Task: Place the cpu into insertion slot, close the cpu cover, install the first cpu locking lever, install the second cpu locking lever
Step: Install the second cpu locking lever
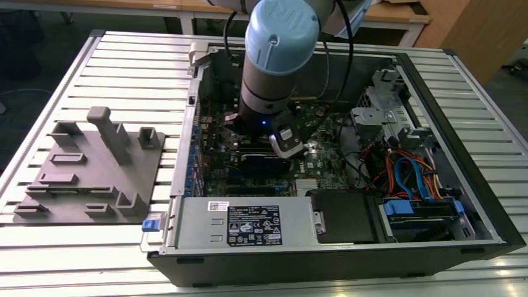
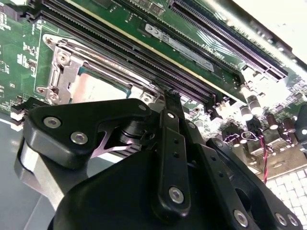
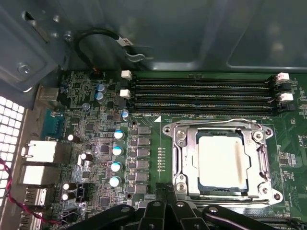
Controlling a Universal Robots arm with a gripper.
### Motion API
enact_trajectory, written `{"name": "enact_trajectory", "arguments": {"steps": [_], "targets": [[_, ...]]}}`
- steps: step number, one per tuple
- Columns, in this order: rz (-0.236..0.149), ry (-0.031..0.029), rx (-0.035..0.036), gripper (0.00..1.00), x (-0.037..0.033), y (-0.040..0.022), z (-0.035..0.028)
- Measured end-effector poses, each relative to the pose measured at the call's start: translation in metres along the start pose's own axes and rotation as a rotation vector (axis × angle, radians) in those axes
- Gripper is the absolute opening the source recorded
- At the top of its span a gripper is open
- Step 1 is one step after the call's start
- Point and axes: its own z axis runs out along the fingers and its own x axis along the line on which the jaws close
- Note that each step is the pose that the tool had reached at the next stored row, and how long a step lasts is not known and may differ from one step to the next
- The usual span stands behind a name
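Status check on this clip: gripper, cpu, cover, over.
Gripper low over the board, at the insertion slot's edge. Cpu seated in the slot, cpu cover down around it. Nothing blocking.

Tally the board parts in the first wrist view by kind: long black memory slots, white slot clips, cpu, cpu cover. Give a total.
long black memory slots: 4
white slot clips: 4
cpu: 1
cpu cover: 1
Total: 10

cpu in insertion slot, cpu cover down over it
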Motion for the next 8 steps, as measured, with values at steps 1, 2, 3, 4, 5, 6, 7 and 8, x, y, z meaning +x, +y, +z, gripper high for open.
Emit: {"name": "enact_trajectory", "arguments": {"steps": [1,2,3,4,5,6,7,8], "targets": [[0.0,0.0,0.0,0.1,0.0004,0.0002,0.0001],[0.0,0.0001,0.0002,0.1,0.0007,0.0007,0.0002],[0.0,0.0001,0.0005,0.1,0.0008,0.0014,0.0003],[0.0,0.0001,0.0004,0.1,0.0009,0.0019,0.0006],[0.0,-0.0002,-0.0007,0.1,0.0009,0.0023,0.0011],[0.0,-0.0003,-0.0006,0.1,0.001,0.0026,0.0015],[0.0,-0.0003,-0.0002,0.1,0.0012,0.0026,0.0016],[0.0,-0.0002,0.0,0.1,0.0015,0.0026,0.0016]]}}
